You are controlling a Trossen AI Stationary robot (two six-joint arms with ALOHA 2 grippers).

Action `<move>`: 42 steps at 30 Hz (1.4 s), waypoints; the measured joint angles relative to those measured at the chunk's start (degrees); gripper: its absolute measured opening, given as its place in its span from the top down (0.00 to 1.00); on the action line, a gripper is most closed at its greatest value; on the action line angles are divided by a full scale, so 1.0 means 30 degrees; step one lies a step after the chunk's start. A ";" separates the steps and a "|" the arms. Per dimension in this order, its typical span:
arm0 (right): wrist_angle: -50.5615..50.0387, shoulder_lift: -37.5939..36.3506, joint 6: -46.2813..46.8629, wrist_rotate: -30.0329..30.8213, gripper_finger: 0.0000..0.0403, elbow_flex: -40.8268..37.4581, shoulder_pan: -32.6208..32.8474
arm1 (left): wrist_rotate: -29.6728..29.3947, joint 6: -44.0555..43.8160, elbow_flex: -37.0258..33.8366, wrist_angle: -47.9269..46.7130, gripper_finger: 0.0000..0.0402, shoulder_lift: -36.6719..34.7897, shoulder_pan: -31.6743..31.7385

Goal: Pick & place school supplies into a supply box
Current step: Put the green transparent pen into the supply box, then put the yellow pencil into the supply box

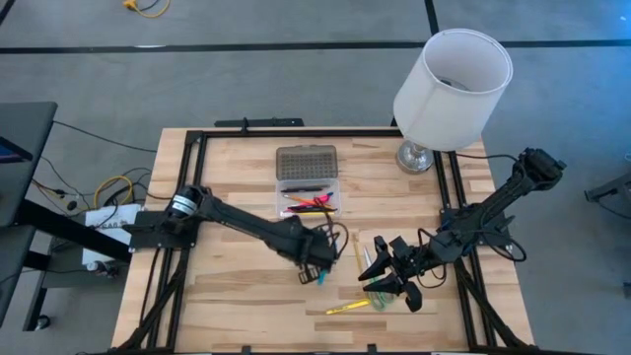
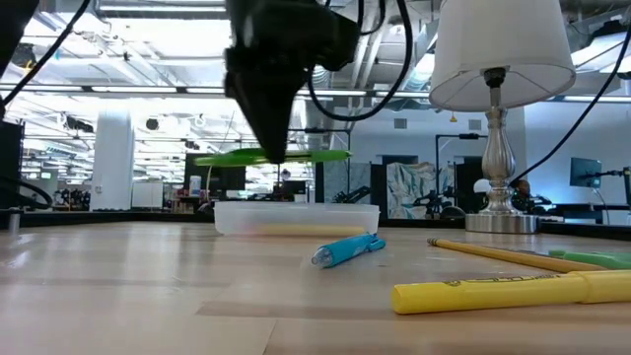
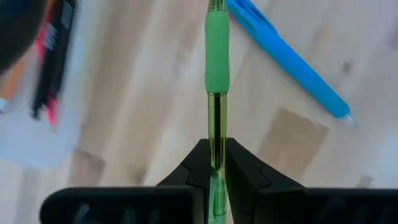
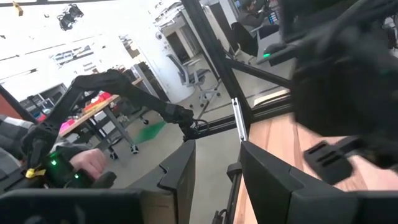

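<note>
Near the tabletop's middle, toward the front edge, the left hand [image 1: 317,264] is pinched shut on a green pen [image 3: 216,81], carried crosswise and clear of the wood; low view shows the pen level above the supply box [image 2: 296,218]. The box [image 1: 309,196] sits open just behind the hand, toward the back edge, clear base holding a few black, pink and orange pens, grey dotted lid [image 1: 306,161] flipped back beyond it. A blue pen [image 1: 320,276] lies right beside the left hand on the front side.

Right hand [image 1: 394,274] waits toward the front right, fingers [image 4: 177,168] parted and empty, hanging over the loose pile: green-handled scissors [image 1: 379,286], a pencil [image 1: 358,254], a yellow marker [image 1: 347,308] near the front edge. White lamp [image 1: 449,84] stands at the back right corner.

Step in hand, judged: carry and drop. To do it well, turn the pen to run along the box's long side, centre it over the base, go low before letting go so it does not bounce out, and keep off the lid and rim.
</note>
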 joint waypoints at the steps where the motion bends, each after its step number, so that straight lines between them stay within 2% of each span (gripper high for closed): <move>1: 0.0000 0.0000 0.0000 0.0000 0.70 0.0000 0.0000 | -0.0126 0.0336 0.0084 -0.0007 0.96 0.0000 0.0244; 15: -0.0035 0.0160 0.1423 0.0089 0.70 0.0000 0.0000 | -0.0756 0.5475 0.0480 -0.0066 0.96 -0.0015 0.4024; 29: 0.0007 0.0182 0.2856 0.4600 0.70 0.0000 -0.0036 | -0.1838 1.1851 0.0480 0.0146 0.94 -0.0022 0.7098; 35: 0.0005 0.0182 0.2856 0.5974 0.70 0.0000 -0.0054 | -0.1027 1.2271 0.0480 0.0073 0.87 -0.0022 0.8059; 39: 0.0004 0.0182 0.2865 0.6448 0.70 0.0000 -0.0276 | -0.0047 1.2699 0.0480 0.0080 0.78 -0.0022 0.8371; 42: -0.0031 0.0182 0.3149 0.6459 0.70 0.0000 -0.0350 | -0.0153 1.2848 0.0480 0.0080 0.70 -0.0022 0.8391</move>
